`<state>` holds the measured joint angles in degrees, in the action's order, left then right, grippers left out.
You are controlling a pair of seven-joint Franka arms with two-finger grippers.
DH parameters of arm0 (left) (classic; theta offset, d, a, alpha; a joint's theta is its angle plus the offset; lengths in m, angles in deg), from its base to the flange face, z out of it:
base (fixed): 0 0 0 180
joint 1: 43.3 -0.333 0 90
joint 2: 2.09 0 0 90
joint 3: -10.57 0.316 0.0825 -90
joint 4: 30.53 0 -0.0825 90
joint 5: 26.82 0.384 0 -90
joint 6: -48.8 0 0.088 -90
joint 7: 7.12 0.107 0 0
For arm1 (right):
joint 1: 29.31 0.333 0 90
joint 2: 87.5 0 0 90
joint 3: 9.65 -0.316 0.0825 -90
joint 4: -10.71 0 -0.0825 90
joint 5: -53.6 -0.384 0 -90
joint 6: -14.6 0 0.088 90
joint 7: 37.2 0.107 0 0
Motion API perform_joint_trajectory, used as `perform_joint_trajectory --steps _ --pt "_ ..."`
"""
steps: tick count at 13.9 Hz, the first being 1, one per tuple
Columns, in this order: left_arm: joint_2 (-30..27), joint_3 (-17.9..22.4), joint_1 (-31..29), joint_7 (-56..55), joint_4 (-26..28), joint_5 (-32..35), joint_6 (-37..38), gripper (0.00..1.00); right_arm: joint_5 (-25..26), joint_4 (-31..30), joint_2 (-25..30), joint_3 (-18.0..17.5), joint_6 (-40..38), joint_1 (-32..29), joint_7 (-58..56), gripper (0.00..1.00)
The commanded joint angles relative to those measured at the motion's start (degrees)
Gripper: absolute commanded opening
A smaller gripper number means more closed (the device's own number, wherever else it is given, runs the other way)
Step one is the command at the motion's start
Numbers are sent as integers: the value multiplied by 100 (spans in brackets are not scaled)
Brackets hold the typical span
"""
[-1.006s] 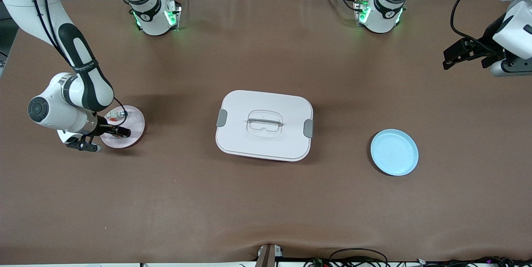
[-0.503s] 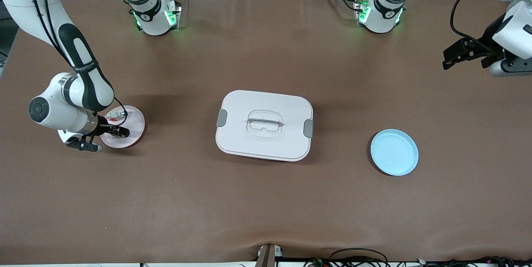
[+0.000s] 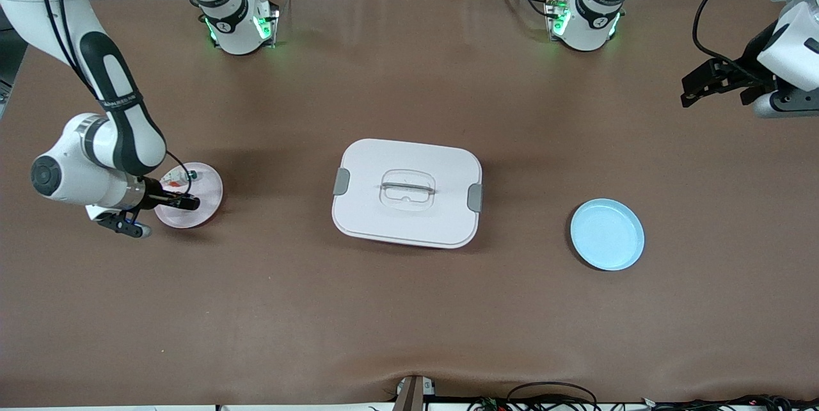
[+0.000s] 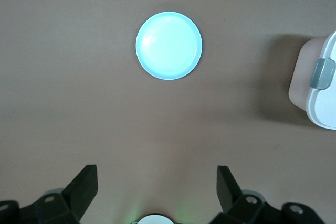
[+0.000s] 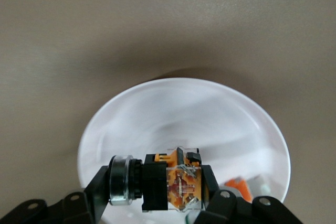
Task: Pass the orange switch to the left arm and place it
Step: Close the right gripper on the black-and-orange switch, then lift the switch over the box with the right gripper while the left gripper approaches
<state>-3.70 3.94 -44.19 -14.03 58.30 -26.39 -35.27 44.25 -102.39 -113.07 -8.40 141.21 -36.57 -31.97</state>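
Front view — brown table (image 3: 409,308); right jaws (image 3: 185,203) clamping orange switch (image 5: 176,184), left jaws (image 3: 694,88) wide.

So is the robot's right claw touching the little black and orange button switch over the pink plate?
Touching. In the right wrist view the right gripper is shut on the small black and orange switch, its black fingers pressed against both ends, over the pale pink round plate.

A: We see a pale pink plate (image 3: 203,188) near the table's (image 3: 409,308) edge at the right arm's end, with a small silver-white part (image 3: 190,175) on it.

B: We also see a light blue plate (image 3: 607,234) toward the left arm's end.
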Motion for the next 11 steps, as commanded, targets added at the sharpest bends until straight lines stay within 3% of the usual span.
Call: perform_joint_trajectory --steps 1,3,6,9,11 --pt "-24 -5 1 93 21 -43 -74 100 -76 454 316 -38 -871 294 862 0" --pt "-24 -5 1 93 21 -60 -91 100 -207 806 378 -64 -1522 478 1373 0" --pt "-50 -84 9 84 21 -87 -170 100 -813 1298 483 -73 -2322 751 2076 0" --pt "-94 -295 -8 -266 47 -96 -171 100 -875 1755 492 -82 -2754 1181 2998 0" --pt "-103 -426 -8 -530 64 -96 -171 100 -1322 1966 492 -82 -2852 1427 3509 0"
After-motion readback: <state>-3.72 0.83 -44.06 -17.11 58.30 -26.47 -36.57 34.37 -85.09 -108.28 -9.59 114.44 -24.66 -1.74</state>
